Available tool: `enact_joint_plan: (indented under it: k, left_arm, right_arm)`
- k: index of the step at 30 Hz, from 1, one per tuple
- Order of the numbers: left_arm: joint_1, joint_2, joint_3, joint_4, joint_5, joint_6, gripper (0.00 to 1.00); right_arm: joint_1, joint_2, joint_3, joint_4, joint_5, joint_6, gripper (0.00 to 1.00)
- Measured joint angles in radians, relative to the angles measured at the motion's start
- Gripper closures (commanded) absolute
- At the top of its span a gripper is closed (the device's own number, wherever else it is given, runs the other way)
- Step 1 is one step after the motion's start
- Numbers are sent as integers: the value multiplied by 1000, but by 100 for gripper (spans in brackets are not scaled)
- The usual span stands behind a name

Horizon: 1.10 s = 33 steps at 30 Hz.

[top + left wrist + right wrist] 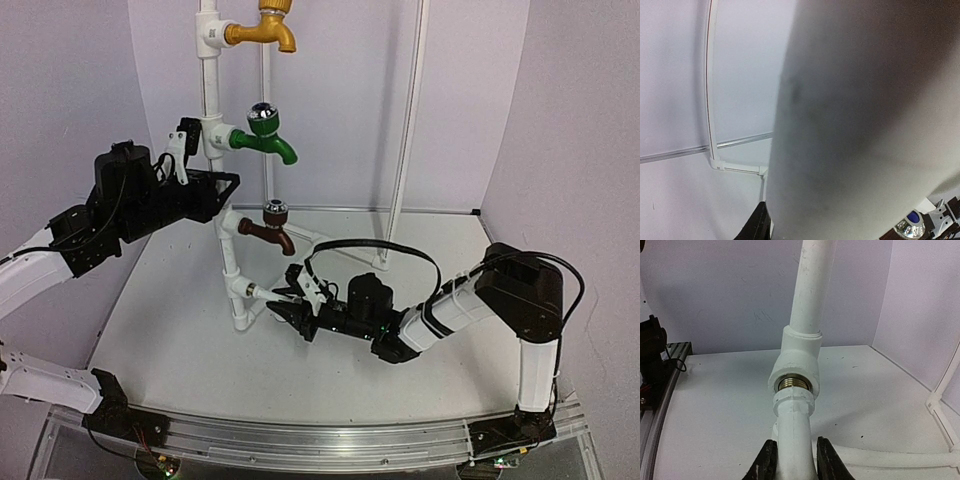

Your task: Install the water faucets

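Note:
A white upright pipe (209,90) carries a yellow faucet (264,30), a green faucet (264,135) and a brown faucet (269,228) on its T-fittings. My left gripper (185,150) is shut on this pipe near the green faucet. The pipe (860,120) fills the left wrist view, with one black finger (757,225) at its edge. My right gripper (285,300) is shut on the white faucet (795,440). The faucet's collar sits against the brass-threaded mouth (795,383) of the lowest T-fitting (238,288). Its knob and spout are hidden.
A thin white frame rod (405,130) rises behind the pipe, with its foot (380,262) on the table. A black cable (385,245) loops over my right arm. An aluminium rail (320,435) runs along the near edge. Walls stand close on the left, back and right.

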Motion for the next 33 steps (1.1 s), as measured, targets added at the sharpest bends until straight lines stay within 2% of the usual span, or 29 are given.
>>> enact_joint_plan:
  k: [11, 33]
  left_arm:
    - [-11, 12, -2, 15, -19, -4, 100]
    - [-27, 13, -23, 43, -89, -13, 100]
  right_arm:
    - [-39, -35, 5, -70, -91, 194, 100]
    - [-42, -24, 25, -64, -81, 631, 100]
